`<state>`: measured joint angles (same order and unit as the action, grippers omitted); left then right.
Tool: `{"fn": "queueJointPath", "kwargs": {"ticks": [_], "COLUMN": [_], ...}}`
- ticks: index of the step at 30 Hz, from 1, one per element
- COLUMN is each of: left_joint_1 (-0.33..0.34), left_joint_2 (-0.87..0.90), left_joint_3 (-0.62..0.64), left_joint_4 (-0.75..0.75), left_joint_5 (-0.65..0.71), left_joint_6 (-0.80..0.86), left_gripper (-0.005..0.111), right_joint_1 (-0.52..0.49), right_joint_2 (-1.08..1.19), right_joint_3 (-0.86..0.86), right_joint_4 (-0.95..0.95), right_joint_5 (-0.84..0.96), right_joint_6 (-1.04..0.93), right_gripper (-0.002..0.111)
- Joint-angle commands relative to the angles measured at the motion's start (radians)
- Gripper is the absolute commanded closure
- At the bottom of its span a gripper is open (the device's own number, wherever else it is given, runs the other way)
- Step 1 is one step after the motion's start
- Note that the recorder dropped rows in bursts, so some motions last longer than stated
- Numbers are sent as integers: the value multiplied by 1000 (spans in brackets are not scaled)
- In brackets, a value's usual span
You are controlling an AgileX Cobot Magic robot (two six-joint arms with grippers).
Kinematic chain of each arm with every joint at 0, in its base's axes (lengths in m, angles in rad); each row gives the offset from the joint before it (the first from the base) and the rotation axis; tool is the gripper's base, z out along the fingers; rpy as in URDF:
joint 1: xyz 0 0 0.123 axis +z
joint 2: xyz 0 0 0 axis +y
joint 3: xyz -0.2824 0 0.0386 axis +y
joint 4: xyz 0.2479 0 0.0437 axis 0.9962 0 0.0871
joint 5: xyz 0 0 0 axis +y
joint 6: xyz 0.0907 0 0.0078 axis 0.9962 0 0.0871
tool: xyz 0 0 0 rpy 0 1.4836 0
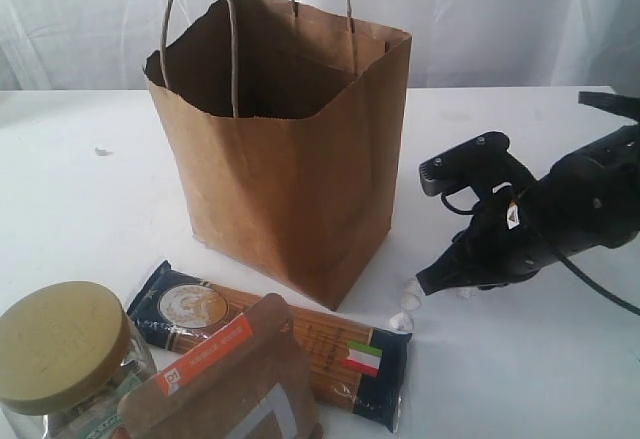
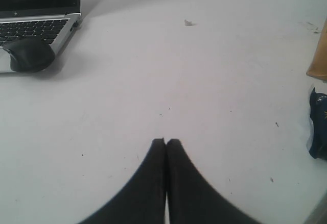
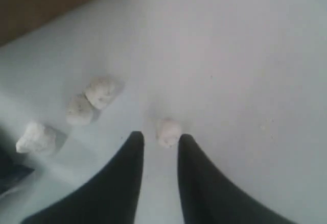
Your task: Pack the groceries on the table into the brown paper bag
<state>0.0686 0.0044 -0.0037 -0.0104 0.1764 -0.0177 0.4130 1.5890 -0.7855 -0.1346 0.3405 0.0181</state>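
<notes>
The brown paper bag (image 1: 290,159) stands upright and open in the middle of the table (image 1: 80,209). In front of it lie the spaghetti pack (image 1: 285,339), the orange-labelled pouch (image 1: 225,384) and the gold-lidded jar (image 1: 60,354). My right gripper (image 1: 428,281) is low over the table to the right of the bag, open (image 3: 159,138), with a small white lump (image 3: 168,132) just beyond its tips. My left gripper (image 2: 166,141) is shut and empty over bare table. The can, carton and bottle are out of view.
Three more white lumps (image 3: 79,110) lie on the table between the right gripper and the spaghetti pack. A laptop (image 2: 36,15) and a black mouse (image 2: 28,54) sit far from the left gripper. A blue pack end (image 2: 319,127) shows at that view's edge.
</notes>
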Motion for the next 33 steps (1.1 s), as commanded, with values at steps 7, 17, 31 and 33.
{"fn": "queueJointPath", "kwargs": {"ticks": [7, 17, 31, 33], "left_joint_1": [1, 1, 1, 1], "left_joint_2": [-4, -4, -4, -4], "left_joint_3": [4, 4, 4, 4], "left_joint_4": [-7, -7, -7, -7], "left_joint_5": [-5, -5, -5, -5], "left_joint_6": [-1, -1, -1, -1], "left_gripper": [107, 107, 107, 107], "right_joint_1": [-18, -54, -54, -54], "right_joint_2": [80, 141, 159, 159], "right_joint_3": [-32, -32, -32, -32], "right_joint_4": [2, 32, 59, 59], "right_joint_5": [-45, -50, -42, -39], "right_joint_6": [26, 72, 72, 72], "right_gripper": [68, 69, 94, 102]}}
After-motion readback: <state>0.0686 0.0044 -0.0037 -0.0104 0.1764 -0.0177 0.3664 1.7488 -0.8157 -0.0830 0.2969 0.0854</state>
